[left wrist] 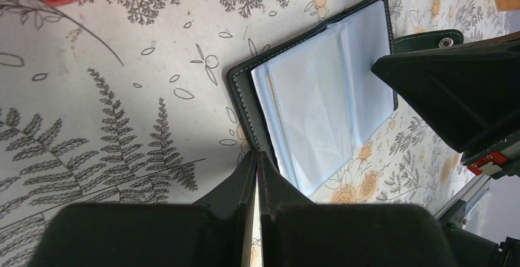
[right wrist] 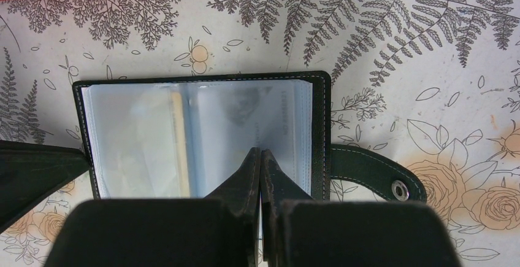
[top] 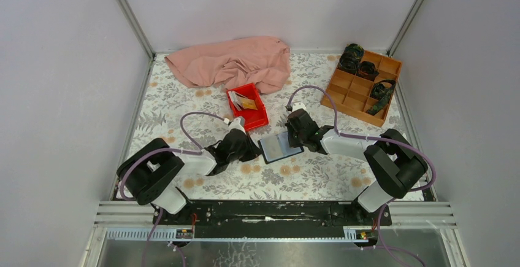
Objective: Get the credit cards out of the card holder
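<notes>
No text reads anywhere; faint marks inside the card holder may be print

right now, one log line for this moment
card holder open | left gripper shut at its edge | right gripper shut over it

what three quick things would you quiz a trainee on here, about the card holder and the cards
1. True or false: the card holder lies folded shut.
2. Where do the loose credit cards lie? A the red tray; B the wooden box; C the pink cloth.
3. Fill in: the ___ gripper's closed tips sit over the holder's clear sleeves.
Key: 1 false, it lies open; 2 A; 3 right, the right gripper.
</notes>
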Controlling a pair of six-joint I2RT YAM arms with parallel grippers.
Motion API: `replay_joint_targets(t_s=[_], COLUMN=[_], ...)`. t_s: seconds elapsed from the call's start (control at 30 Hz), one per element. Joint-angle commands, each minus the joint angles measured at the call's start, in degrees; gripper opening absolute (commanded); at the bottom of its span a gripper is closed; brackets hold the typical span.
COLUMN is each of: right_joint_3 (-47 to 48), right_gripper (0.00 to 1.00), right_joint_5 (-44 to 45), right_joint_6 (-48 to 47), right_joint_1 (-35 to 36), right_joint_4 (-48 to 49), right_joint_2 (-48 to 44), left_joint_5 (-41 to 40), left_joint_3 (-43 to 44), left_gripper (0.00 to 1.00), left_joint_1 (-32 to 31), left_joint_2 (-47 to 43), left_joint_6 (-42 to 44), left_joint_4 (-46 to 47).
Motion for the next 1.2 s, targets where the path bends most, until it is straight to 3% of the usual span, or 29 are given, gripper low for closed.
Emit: replay_joint_targets(t_s=[0.0,0.5,1.17], right_joint_3=[-0.69,-0.43,-0.33], right_gripper=[0.00,0.00,0.00], right_joint_5=[-1.40,-1.64,-1.70], right_joint_6=[0.29,0.23,0.18], right_joint_1=[0.14,0.13,0.14], right_joint_4=[-1.67,-1.50,-1.64], right_joint_2=[1.11,2.08,2.17], left_joint_5=[1.47,0.74,2.90], left_joint_3=[1.77,1.86,2.87], left_gripper=[0.09,0.09,0.09], left_joint_1=[-0.37,-0.37,-0.45], left_joint_2=[2.56,-6.14,1.16], left_joint_6=[0.30,1.08,0.06], left_joint_4=[2.28,-2.70,1.56])
